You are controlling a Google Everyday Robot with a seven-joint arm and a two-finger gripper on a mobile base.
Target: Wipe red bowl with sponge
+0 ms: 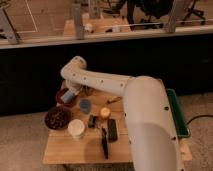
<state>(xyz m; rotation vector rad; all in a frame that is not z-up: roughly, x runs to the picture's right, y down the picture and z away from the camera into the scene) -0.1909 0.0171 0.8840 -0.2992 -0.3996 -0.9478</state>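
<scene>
Camera view. The arm reaches from the lower right over the tabletop, bends at its elbow near the far-left corner and points down into the red bowl, which stands at the back left of the tabletop. The hand sits low over this bowl with its fingers closed. The sponge, a pale blue block, shows at its tip, and we judge it to be gripped and held above the bowl. Just in front of the red bowl stands a dark bowl. A small blue cup is just beside the hand on its right, and a white cup lies nearer the front.

We read the step in hand as lowering the sponge for the wiping stroke. To do it well, we would press lightly so the shallow bowl does not slide or tip. We would sweep the sponge round the inner wall in small circles and hold the wrist clear of the blue cup. The grip should stay firm, since a soft block can twist out between the fingers.
</scene>
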